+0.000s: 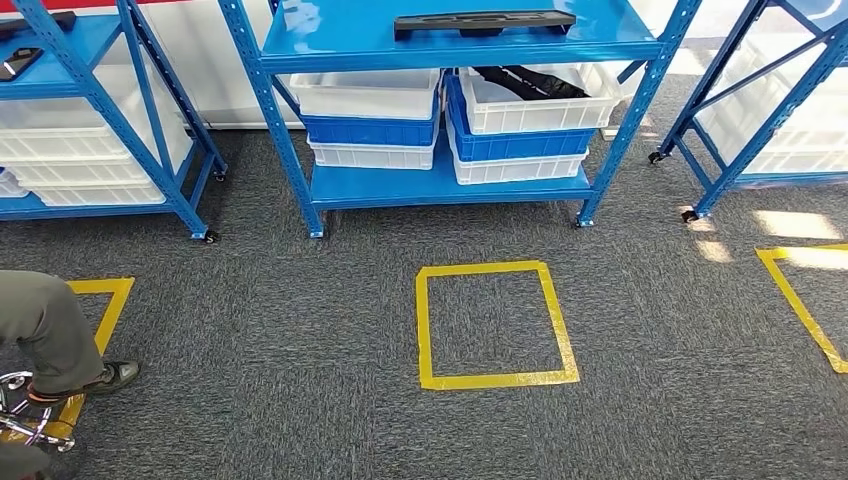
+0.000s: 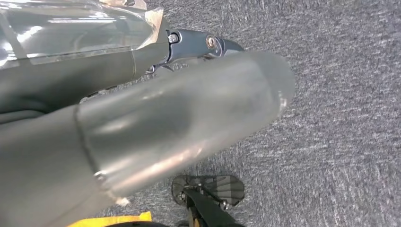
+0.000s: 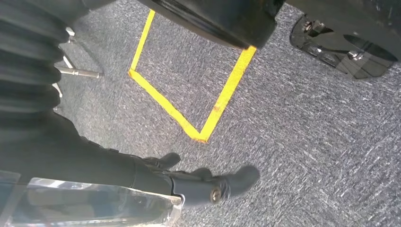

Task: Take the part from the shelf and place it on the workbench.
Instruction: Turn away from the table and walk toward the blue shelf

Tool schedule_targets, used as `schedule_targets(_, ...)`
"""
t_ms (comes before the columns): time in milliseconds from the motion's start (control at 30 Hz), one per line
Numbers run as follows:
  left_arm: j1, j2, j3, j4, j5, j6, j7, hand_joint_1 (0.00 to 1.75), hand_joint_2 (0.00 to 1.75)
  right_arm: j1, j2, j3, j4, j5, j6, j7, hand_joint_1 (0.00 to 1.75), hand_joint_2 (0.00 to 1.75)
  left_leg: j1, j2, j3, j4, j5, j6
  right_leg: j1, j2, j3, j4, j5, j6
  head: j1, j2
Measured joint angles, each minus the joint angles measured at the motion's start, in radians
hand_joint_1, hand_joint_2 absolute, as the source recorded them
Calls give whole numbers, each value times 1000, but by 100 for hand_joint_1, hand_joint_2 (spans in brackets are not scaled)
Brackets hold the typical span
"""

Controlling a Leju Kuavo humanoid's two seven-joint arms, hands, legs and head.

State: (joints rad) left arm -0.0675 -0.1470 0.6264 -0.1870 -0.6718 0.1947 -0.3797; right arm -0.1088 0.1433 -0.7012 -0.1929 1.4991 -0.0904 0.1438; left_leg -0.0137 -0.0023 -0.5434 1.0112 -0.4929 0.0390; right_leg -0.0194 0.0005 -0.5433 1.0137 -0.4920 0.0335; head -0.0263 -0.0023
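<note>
Black part (image 1: 484, 22) lying flat on the blue shelf (image 1: 450, 45), well apart from both hands; right hand (image 3: 189, 182) empty, fingers extended over carpet; left hand (image 2: 179, 118) open and empty.

Your left hand (image 2: 156, 123) shows a thick, smooth grey thumb, a dark finger with a round silver screw and a clear plastic cover. Your right hand (image 3: 189, 184) has dark fingers, a brass-coloured screw and black ribbed cover.
</note>
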Motion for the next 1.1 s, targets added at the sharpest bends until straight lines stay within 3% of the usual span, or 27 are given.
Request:
schedule_targets(100, -1, 1, 0, 0, 0, 1, 0, 0, 0, 0, 4, 0, 0, 2, 0, 0, 0, 175, 8, 0, -25, 66, -38, -19, -11, 0, 16, -3, -6, -19, -5, 0)
schedule_targets(200, 2, 0, 0, 0, 0, 1, 0, 0, 0, 0, 4, 0, 0, 3, 0, 1, 0, 175, 21, 0, -135, 257, -105, -37, -11, -2, 27, -3, -16, -34, -10, 0)
schedule_targets(233, 2, 0, 0, 0, 0, 1, 0, 0, 0, 1, 4, 0, 0, 3, 0, 1, 0, 175, 25, 0, -164, 294, -105, -40, -11, -1, 31, -3, -20, -35, -10, 0)
schedule_targets(267, 3, 1, 0, 0, 0, 1, 0, 0, 0, 1, 4, 0, 0, 3, 0, 1, 0, 175, 28, 0, -173, 287, -80, -42, -11, 1, 37, -3, -25, -34, -10, 0)
schedule_targets(333, 3, 1, 0, 0, 0, 1, 0, 0, 0, 3, 4, 0, 0, 3, 0, 1, 0, 175, 31, 0, -138, 172, 11, -38, -13, 5, 55, -3, -38, -28, -10, 0)
schedule_targets(367, 2, 2, 0, 0, 0, 1, 0, 0, 0, 3, 5, 0, 0, 3, 0, 1, 0, 175, 30, 0, -112, 108, 45, -34, -11, 6, 62, -5, -45, -24, -10, 0)
schedule_targets(400, 2, 2, 0, 0, 0, 1, 0, 0, 0, 4, 5, 0, 0, 3, 0, 1, 0, 175, 27, 0, -90, 60, 60, -29, -9, 6, 65, -6, -51, -19, -10, 0)
schedule_targets(533, 2, 2, 0, 0, 1, 1, 0, 0, 0, 5, 4, 0, 0, 4, 0, 2, 0, 175, 16, 1, -63, 16, 43, -6, -3, 1, 73, -20, -64, 3, -9, 0)
schedule_targets(600, 2, 1, 0, 0, 1, 2, 0, 0, 0, 5, 2, 0, -1, 5, 0, 2, 0, 175, 19, 2, -43, -5, 44, 8, -2, -1, 62, 22, -84, 5, -7, 0)
schedule_targets(700, 1, 1, 0, 0, 3, 4, 0, 0, 0, -3, 0, 0, -1, 6, 1, -1, 0, 175, 19, 5, -22, -13, 34, 22, 1, -1, -40, 209, -145, -3, -2, 0)
schedule_targets(733, 1, 0, 0, 0, 3, 4, 1, 0, 0, -7, -1, 0, -1, 6, 1, -1, 0, 175, 18, 5, -16, -13, 28, 23, 2, -1, -69, 251, -151, -1, -2, 0)
schedule_targets(767, 1, 0, 0, 0, 4, 4, 1, 0, 0, -10, -1, 0, -1, 6, 1, -2, 0, 175, 17, 5, -8, -13, 22, 23, 3, -2, -82, 260, -140, 6, -2, 0)
schedule_targets(800, 2, -1, 0, 0, 4, 4, 2, 0, 0, -10, -1, 0, -1, 6, 1, -1, 0, 175, 17, 3, 1, -12, 16, 21, 2, -2, -77, 231, -113, 16, -1, 0)
schedule_targets(867, 3, -2, 1, 0, 5, 4, 2, 0, 0, -6, -2, 0, -1, 8, 2, 0, 0, 175, 16, -1, 17, -9, 1, 13, -3, -4, -37, 109, -40, 34, 1, 0)
schedule_targets(900, 3, -2, 2, 0, 6, 4, 2, 0, 0, -4, -2, 0, -1, 8, 2, 1, 0, 175, 14, -3, 21, -5, -7, 7, -3, -4, -20, 55, -16, 34, 3, 0)
schedule_targets(967, 3, -2, 3, 0, 7, 6, 2, 0, 0, -1, -2, 0, -1, 8, 3, 1, 0, 175, 8, -2, 22, 0, -18, -2, -1, -3, -5, 10, -2, 17, 1, 0)
schedule_targets(1067, 1, -2, 6, 0, 11, 9, 2, 0, 0, -2, 2, 0, -1, 12, 3, 0, 0, 175, 12, 0, 20, 8, -29, -11, -5, 1, 3, 6, -6, -6, -2, 0)
schedule_targets(1100, 1, -2, 7, 0, 11, 10, 2, 0, 0, -1, 3, 0, -1, 13, 3, -1, 0, 175, 15, 0, 9, 34, -42, -17, -7, 1, 7, 5, -8, -12, -2, 0)
